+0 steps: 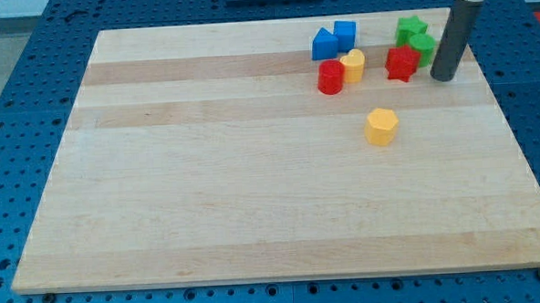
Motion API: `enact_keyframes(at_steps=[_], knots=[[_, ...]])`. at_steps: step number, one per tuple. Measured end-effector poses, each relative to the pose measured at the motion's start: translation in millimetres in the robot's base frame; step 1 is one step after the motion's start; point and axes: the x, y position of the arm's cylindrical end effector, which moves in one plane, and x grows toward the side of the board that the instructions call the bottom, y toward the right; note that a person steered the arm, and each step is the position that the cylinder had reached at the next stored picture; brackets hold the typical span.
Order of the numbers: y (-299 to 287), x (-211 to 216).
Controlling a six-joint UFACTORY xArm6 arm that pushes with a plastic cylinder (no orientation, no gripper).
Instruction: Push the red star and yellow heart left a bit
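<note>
The red star (400, 62) lies near the view's top right on the wooden board (253, 189). The yellow heart (354, 65) sits to its left, touching a red cylinder (331, 77). My tip (444, 76) stands just to the right of the red star, a small gap apart, beside the green blocks. The rod rises from it toward the view's top right corner.
Two green blocks (418, 40) sit just above and right of the red star. A blue block (324, 45) and a blue cube (344, 33) lie above the yellow heart. A yellow hexagon (381, 126) sits lower, toward the board's middle right.
</note>
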Motion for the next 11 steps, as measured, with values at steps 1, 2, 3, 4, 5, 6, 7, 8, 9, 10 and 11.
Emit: enact_keyframes(at_steps=[1,2,3,4,5,6,7,8,9,10,11], knots=[[0,-4],[0,-10],[0,-17],[-1,-22],[-5,-22],[-19,-22],[-34,-22],[-55,-22],[-76,-22],[-98,-22],[-120,-22]])
